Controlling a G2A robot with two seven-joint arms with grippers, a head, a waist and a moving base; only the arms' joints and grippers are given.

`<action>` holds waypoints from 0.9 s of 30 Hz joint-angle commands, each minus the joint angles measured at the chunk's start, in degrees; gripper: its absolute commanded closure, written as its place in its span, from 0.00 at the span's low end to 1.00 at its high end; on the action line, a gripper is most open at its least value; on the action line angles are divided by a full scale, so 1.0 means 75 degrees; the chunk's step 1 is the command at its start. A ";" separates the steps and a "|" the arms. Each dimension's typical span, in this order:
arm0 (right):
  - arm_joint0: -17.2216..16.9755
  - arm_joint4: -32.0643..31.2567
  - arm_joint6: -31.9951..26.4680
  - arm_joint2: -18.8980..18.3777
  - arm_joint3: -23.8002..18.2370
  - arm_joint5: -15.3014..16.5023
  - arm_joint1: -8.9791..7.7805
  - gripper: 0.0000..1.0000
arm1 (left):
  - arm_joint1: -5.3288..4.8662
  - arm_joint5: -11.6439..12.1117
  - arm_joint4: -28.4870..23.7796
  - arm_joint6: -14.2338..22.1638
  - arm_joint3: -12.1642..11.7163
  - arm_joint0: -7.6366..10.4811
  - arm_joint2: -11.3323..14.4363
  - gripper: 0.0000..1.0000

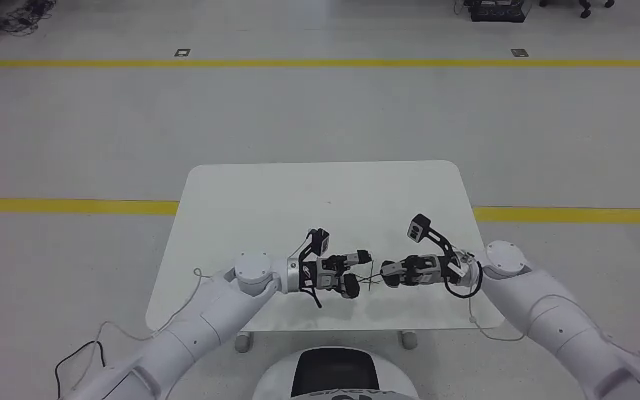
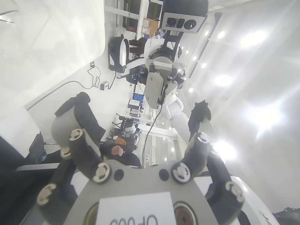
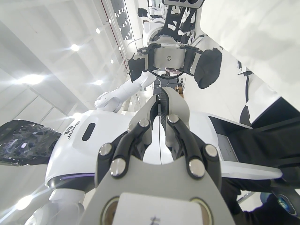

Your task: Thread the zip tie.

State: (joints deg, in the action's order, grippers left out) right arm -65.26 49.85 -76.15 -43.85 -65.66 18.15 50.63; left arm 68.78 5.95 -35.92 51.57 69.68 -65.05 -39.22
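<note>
While the right gripper (image 3: 161, 94) is clenched on the thin zip tie (image 3: 160, 141), whose strip runs back between its 2 fingers, the left gripper (image 2: 140, 104) stands released, jaws wide apart. The 2 grippers face each other tip to tip, near but not touching, above the white table (image 1: 300, 200) on its robot-side half.

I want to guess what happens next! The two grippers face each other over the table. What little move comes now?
Probably the open left gripper edges closer and shuts on the zip tie, which the shut right gripper seems to hold out between them.
</note>
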 commanded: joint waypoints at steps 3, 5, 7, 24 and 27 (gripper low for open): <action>-0.0038 -0.0075 0.0046 -0.0076 -0.0017 -0.0046 0.0029 1.00 | 0.0000 0.0021 0.0008 0.0056 0.0016 -0.0004 0.0018 0.00; -0.0058 -0.0099 0.0043 -0.0110 -0.0025 -0.0066 0.0048 1.00 | 0.0000 0.0016 0.0022 0.0080 0.0008 0.0006 0.0026 0.00; -0.0067 -0.0123 0.0039 -0.0136 -0.0030 -0.0087 0.0067 1.00 | 0.0000 0.0010 0.0019 0.0092 0.0006 0.0009 0.0031 0.00; -0.0127 -0.0466 0.0179 -0.0410 -0.0042 -0.0347 0.0200 1.00 | -0.0011 0.0039 -0.0010 0.0186 0.0039 0.0016 0.0030 0.08; -0.0153 -0.0486 0.0178 -0.0460 -0.0052 -0.0358 0.0222 1.00 | -0.0016 0.0022 -0.0001 0.0185 0.0047 0.0012 0.0027 0.08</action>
State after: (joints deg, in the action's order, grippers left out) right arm -66.36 46.22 -74.78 -47.21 -66.03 15.46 52.26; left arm 68.67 6.19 -35.98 52.96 70.01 -64.96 -39.02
